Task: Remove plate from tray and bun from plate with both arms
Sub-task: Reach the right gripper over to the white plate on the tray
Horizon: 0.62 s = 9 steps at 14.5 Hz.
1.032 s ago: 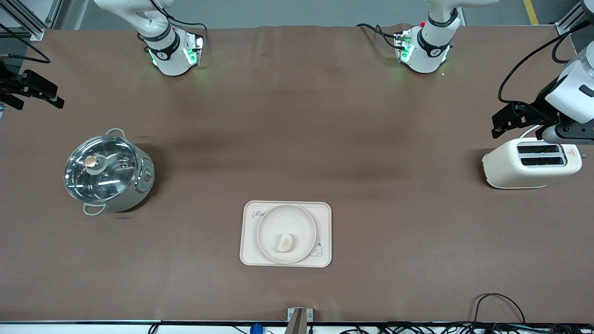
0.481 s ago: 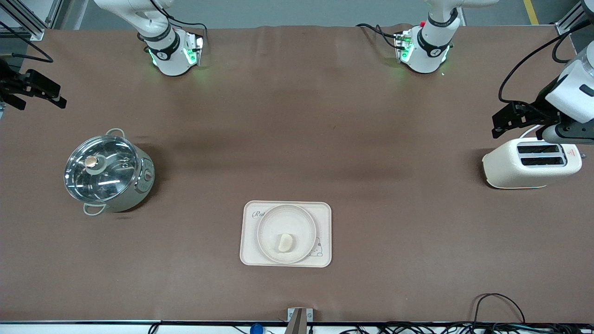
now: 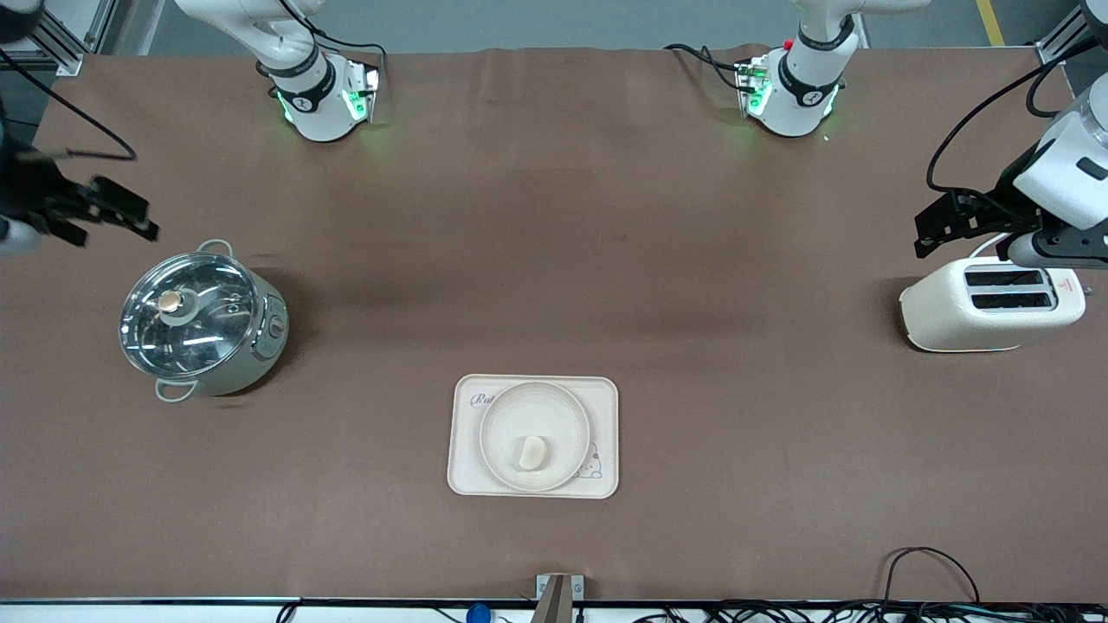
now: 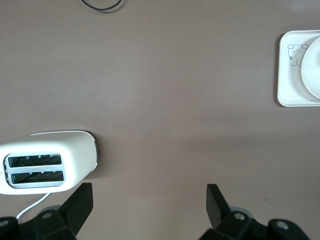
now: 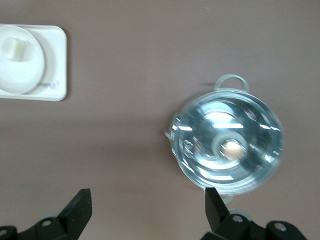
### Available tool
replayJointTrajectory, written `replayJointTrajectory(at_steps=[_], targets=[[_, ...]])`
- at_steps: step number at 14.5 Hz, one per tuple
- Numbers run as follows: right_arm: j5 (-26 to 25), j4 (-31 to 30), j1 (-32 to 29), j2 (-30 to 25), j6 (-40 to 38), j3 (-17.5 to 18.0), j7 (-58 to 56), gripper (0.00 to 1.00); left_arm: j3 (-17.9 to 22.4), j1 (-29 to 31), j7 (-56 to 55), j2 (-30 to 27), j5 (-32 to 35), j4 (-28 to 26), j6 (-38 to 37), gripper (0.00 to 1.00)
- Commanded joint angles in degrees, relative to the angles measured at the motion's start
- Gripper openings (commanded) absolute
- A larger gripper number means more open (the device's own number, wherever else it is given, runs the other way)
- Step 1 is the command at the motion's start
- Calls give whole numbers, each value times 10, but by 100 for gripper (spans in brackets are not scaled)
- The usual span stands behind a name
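Both grippers, left gripper (image 3: pixel 930 227) over the toaster (image 3: pixel 991 305) and right gripper (image 3: pixel 121 216) by the pot (image 3: pixel 203 324), hung wide open and empty, so we judged the stiff plate (image 3: pixel 534 433) best pinched at its rim (likely slippery) and the soft bun (image 3: pixel 531 452) squeezed gently, both atop the tray (image 3: pixel 463 472).

You have one tray (image 3: pixel 606 398), one plate (image 3: pixel 534 415), one bun (image 3: pixel 532 452), one lidded pot (image 3: pixel 203 324), one toaster (image 3: pixel 987 307), two arms, two grippers.

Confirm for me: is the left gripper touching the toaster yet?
Apart. The left wrist view shows the left gripper open in the air, with bare table between its fingers and the toaster off to one side.
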Motion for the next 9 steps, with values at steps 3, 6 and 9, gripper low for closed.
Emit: replayJointTrajectory(at_steps=[3,6,9], targets=[[55,5,22,96,133,24,20,90,-2,2,2,-1,-5,6,-9,100],[100,7,60,170,237,29,81,86,-1,3,3,-1,-5,7,-9,100],[103,25,84,246,327,57,86,79,-2,3,6,-1,-5,7,-9,100]])
